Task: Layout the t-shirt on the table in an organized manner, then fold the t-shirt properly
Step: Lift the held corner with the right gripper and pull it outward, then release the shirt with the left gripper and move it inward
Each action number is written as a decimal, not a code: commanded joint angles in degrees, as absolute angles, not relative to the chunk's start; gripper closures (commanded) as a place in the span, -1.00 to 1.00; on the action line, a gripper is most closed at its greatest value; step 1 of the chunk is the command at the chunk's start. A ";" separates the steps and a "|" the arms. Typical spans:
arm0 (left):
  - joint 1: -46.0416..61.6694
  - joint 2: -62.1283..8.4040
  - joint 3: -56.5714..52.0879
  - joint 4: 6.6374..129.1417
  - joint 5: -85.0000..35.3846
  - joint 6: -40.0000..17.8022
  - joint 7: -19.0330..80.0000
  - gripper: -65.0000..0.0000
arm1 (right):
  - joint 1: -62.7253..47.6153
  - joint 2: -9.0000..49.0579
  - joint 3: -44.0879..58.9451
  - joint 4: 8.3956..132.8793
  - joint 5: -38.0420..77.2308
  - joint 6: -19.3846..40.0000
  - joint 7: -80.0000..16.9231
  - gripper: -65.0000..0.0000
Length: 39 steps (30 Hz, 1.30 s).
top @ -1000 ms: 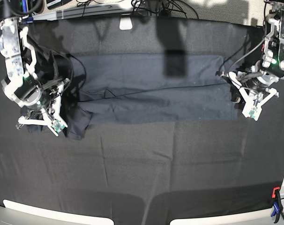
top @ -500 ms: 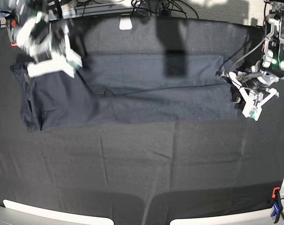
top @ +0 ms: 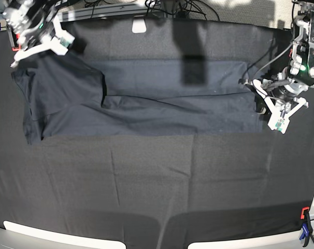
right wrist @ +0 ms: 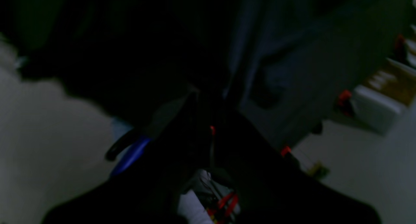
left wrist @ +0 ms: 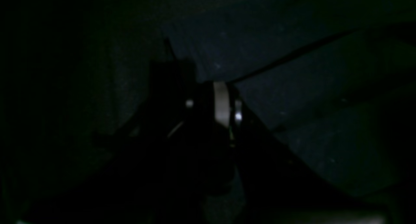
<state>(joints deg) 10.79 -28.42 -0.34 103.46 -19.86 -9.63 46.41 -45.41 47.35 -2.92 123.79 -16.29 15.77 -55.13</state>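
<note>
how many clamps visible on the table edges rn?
2 in the base view: a red clamp at the table's far-left corner, and a red-and-blue clamp at the near-right corner. Other corners are out of frame, so more may exist.

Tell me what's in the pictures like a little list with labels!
Shirt: the t-shirt lies stretched wide across the table, with wrinkles in it.
Right gripper: shut, at the shirt's far corner on the base view's left.
Left gripper: nearly shut at the shirt's edge on the base view's right; whether it pinches the cloth cannot be told.
Clamp: a red and blue clamp on the table's near corner.
</note>
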 commanded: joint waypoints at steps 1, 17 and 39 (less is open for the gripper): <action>10.17 -29.23 -0.71 104.51 -19.97 -9.39 45.15 0.81 | -45.58 48.40 -2.59 124.77 -16.93 14.48 -55.44 1.00; 10.15 -29.43 -0.71 105.93 -19.97 -9.41 54.85 0.17 | -45.58 48.42 -2.59 124.77 -16.97 14.39 -56.62 1.00; -2.02 -11.81 8.51 93.10 -22.74 -17.78 40.40 0.17 | -45.58 48.42 -2.59 124.77 -16.95 14.41 -57.69 1.00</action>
